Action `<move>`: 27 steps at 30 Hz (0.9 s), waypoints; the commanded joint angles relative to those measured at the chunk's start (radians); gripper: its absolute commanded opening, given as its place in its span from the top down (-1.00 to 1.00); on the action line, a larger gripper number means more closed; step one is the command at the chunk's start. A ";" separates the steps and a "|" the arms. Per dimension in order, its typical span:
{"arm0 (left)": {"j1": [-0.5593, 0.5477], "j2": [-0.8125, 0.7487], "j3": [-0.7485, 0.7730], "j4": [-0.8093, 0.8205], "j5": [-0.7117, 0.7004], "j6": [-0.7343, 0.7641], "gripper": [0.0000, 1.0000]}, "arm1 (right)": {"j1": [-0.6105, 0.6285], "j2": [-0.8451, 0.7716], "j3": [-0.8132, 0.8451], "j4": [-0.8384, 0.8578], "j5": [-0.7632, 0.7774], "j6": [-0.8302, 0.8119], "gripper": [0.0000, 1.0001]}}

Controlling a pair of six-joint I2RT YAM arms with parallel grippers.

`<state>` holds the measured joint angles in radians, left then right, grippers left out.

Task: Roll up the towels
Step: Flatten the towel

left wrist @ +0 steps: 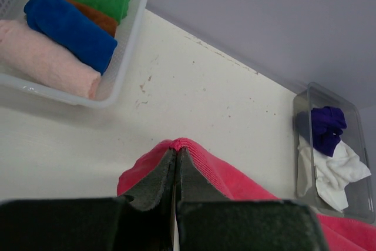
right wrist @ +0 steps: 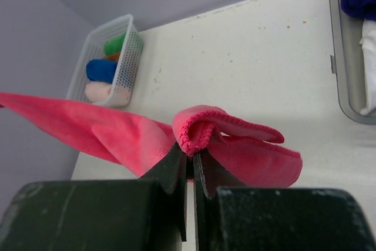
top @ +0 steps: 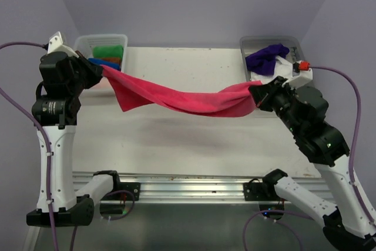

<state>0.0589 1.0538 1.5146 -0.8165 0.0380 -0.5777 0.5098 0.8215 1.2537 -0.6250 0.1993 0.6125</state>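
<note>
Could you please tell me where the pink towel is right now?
In the top view the pink towel hangs above the table, stretched between the left end effector by the white basket and the right end effector by the clear bin.

The left claw (left wrist: 176,156) pinches the pink towel (left wrist: 230,178) edge.

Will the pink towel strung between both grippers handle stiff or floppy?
Likely floppy: the pink cloth towel sags between the left gripper and right gripper. Probably light, since edge pinches alone carry it. Its fuzzy weave seems unlikely to slip.
</note>
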 commanded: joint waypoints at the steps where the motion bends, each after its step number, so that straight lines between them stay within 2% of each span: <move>1: 0.010 -0.005 -0.045 0.025 -0.015 0.035 1.00 | 0.001 0.031 -0.014 -0.165 0.026 -0.010 1.00; 3: 0.010 0.014 -0.109 0.071 -0.003 0.029 1.00 | -0.002 0.086 -0.058 -0.125 0.072 -0.017 1.00; 5: 0.010 0.037 -0.198 0.094 0.017 0.024 1.00 | -0.013 0.174 -0.074 -0.085 0.155 -0.048 0.51; 7: 0.010 0.070 -0.259 0.119 0.057 0.024 1.00 | -0.082 0.342 -0.059 -0.064 0.143 -0.068 0.12; 10: 0.010 0.092 -0.296 0.114 0.091 0.039 1.00 | -0.122 0.441 -0.025 -0.078 0.080 -0.046 0.05; 12: 0.010 0.071 -0.321 0.125 0.089 0.044 1.00 | -0.122 0.407 -0.115 0.005 0.029 -0.036 0.00; 17: 0.010 0.057 -0.373 0.140 0.086 0.045 1.00 | -0.114 0.329 -0.345 0.045 -0.043 0.027 -0.03; 21: 0.009 0.058 -0.395 0.151 0.099 0.041 1.00 | -0.087 0.271 -0.543 0.148 -0.130 0.141 -0.11; 25: 0.010 0.060 -0.402 0.160 0.109 0.035 1.00 | -0.027 0.231 -0.657 0.165 -0.077 0.249 -0.26; 27: 0.009 0.060 -0.404 0.160 0.109 0.035 1.00 | -0.014 0.213 -0.704 0.166 -0.074 0.302 -0.27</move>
<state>0.0601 1.1255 1.1141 -0.7139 0.1272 -0.5560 0.4767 1.0824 0.5827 -0.5262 0.1173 0.7879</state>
